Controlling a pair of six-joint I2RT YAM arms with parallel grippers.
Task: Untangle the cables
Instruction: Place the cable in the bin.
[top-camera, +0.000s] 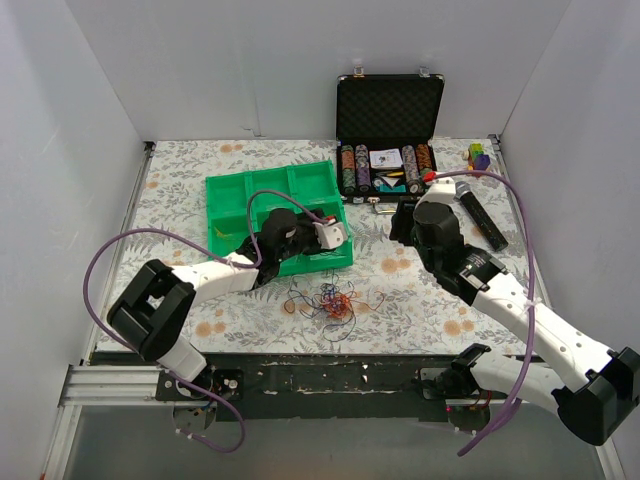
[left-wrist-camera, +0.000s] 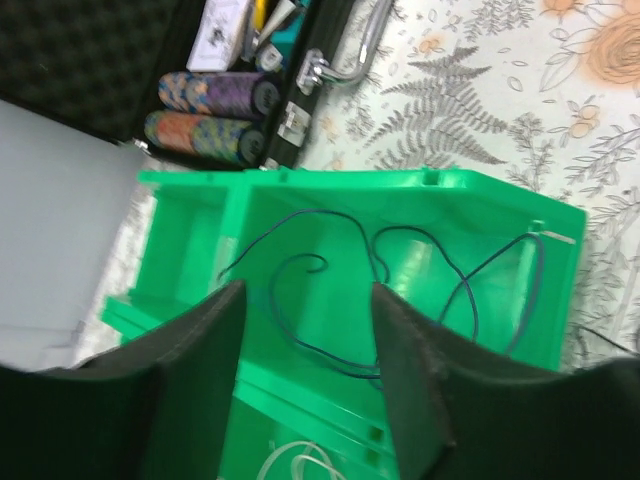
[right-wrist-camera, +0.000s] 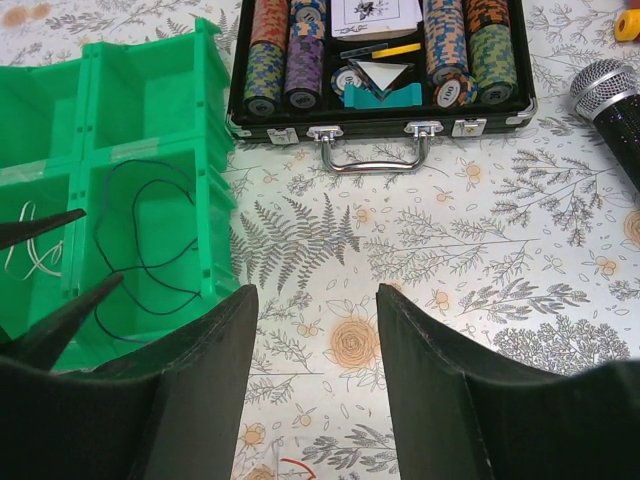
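Cables to sort: a small knot of very thin red, orange, blue and black wires (top-camera: 333, 300) lies on the flowery table (top-camera: 420, 300), at 5 o'clock from the green plastic tray with boxes (top-camera: 230, 195).
Cables in the tray: one thin dark blue wire (left-wrist-camera: 273, 305) lies loose in a box at the tray's edge. A thin white wire (right-wrist-camera: 40, 262) lies in the box beside it.
How they will feel: I think very light, soft and bendy. They could slip out or snag on each other.
Where to hold: I would pinch one loose end at the edge of the knot, not the middle.
Left gripper (left-wrist-camera: 308, 290): over the tray, jaws apart, holding nothing.
Right gripper (right-wrist-camera: 315, 295): over bare table, jaws apart, holding nothing.
Writing: none I can read. A white card (right-wrist-camera: 375, 15) in the black case of coloured chips (top-camera: 390, 150), at 2 o'clock from the tray, has a picture too small to make out.
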